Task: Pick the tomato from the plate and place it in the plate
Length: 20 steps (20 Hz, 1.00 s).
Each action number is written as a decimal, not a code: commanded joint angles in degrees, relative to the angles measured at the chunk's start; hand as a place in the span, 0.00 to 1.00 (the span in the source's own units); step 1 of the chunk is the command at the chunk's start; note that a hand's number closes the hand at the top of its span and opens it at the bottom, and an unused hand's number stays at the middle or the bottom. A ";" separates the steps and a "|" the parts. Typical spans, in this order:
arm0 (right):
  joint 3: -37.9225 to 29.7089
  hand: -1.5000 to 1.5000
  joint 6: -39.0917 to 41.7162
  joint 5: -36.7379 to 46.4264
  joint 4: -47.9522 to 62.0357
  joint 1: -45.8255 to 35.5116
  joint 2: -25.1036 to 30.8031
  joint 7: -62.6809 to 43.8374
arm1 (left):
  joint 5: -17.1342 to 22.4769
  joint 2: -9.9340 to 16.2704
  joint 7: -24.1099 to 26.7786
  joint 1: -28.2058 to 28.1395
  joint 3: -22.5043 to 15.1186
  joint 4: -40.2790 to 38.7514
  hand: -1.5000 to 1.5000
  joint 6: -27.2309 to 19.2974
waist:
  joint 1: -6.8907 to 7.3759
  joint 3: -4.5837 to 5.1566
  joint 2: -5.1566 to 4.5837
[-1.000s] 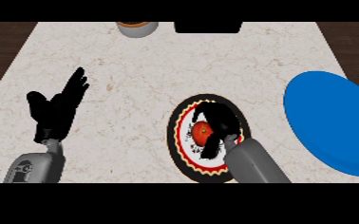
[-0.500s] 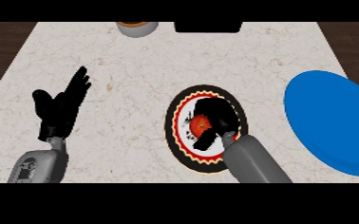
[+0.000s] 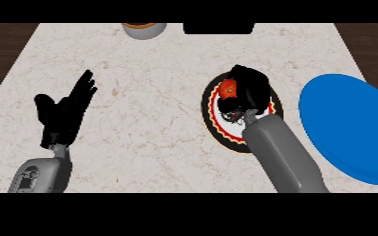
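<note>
Left hand: The left hand shows at the left side of the counter. Its fingers are straight and spread apart, pointing up. It holds nothing and just rests there.

Bowl: A small bowl sits at the far edge of the counter, well apart from both hands.

Dark box: A dark box sits at the far edge too, just right of the bowl.

Patterned plate: The patterned plate lies right of the middle. It has a dark rim with a red ring inside.

Tomato: The tomato is over the far part of the patterned plate. Only a small red bit peeks out at the left of the right hand. It looks round, so it has no long side and points no special way that I can tell.

Right hand: The right hand is right on the tomato, with its fingers curled around it. This hand is much nearer to the tomato than the left hand is.

Blue plate: The blue plate lies at the right edge of the counter, just beside the patterned plate.

Which way next: The blue plate lies to the right of the right hand and the tomato. I think the hand needs to lift and carry the tomato to the right.
</note>
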<state>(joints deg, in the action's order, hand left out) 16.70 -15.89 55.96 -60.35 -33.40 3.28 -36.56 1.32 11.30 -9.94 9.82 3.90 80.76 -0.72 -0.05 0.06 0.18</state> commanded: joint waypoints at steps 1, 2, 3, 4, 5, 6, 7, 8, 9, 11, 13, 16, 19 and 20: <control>0.50 1.00 -8.68 10.26 -3.28 -0.84 2.19 -7.74 | 0.53 0.15 1.14 -1.65 0.70 0.20 0.50 0.37 | -0.37 0.02 0.24; -0.70 1.00 -9.48 12.48 -4.13 -2.46 4.35 -9.63 | -0.03 0.55 1.57 -2.47 0.62 0.82 0.50 0.23 | -0.41 0.03 0.38; -1.16 1.00 -9.66 14.25 -5.60 -2.79 5.79 -10.95 | 0.00 -0.27 1.89 -2.90 0.12 1.20 0.50 0.08 | -0.62 0.03 0.41; 0.23 1.00 -10.58 18.11 -7.27 -1.14 4.45 -15.37 | 0.42 0.22 1.53 -2.18 1.04 -0.67 0.50 0.28 | -1.19 0.06 0.40; -0.72 1.00 -9.81 18.49 -9.95 0.32 6.47 -15.86 | -0.85 -0.03 -1.04 -1.81 -0.11 2.43 0.50 -1.11 | -1.21 -0.02 0.53; -0.07 1.00 -9.09 21.08 -12.64 2.58 7.05 -18.42 | 0.39 0.72 0.09 -3.74 0.95 2.97 0.50 0.12 | -1.21 0.00 0.61; -0.37 1.00 -8.70 22.66 -14.75 2.68 5.37 -21.66 | 0.74 1.38 1.39 -1.75 1.71 0.21 0.50 1.10 | -1.27 0.02 0.33; -2.83 1.00 -8.86 22.83 -13.55 0.88 5.83 -22.21 | 1.69 1.76 -0.07 -1.26 2.40 0.76 0.50 1.48 | -0.60 -0.02 0.11; -3.68 1.00 -8.08 21.93 -17.75 3.57 6.69 -22.36 | -0.10 0.56 -1.47 -2.88 0.27 3.14 0.50 0.20 | -0.74 -0.05 0.24; -7.66 1.00 -7.83 19.31 -18.95 2.61 7.76 -21.26 | -0.76 0.72 -0.10 -0.20 0.84 -0.55 0.50 -0.03 | -0.73 -0.04 -0.02; -7.78 1.00 -9.32 19.10 -24.48 10.42 8.28 -20.73 | 1.57 2.19 -1.62 -1.07 2.49 1.49 0.50 1.87 | -0.76 -0.06 0.07; -12.42 1.00 -13.71 15.51 -24.23 12.81 10.41 -16.47 | -0.74 -0.33 -1.12 1.45 0.45 -0.84 0.50 -0.21 | -0.57 -0.07 -0.17; -16.51 1.00 -12.73 11.58 -25.74 16.40 13.20 -13.97 | 0.15 0.45 -1.46 -2.91 0.93 4.64 0.50 0.85 | -0.08 -0.08 -0.07; -19.65 1.00 -13.89 7.83 -22.34 15.63 15.78 -10.79 | -0.05 0.52 -0.45 0.39 1.95 -0.39 0.50 0.38 | -0.28 -0.08 -0.24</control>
<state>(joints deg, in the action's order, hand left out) 2.74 -26.86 68.97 -83.92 -20.69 15.20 -51.17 1.72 12.10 -10.91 9.19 5.45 82.01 0.14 -0.46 0.00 0.11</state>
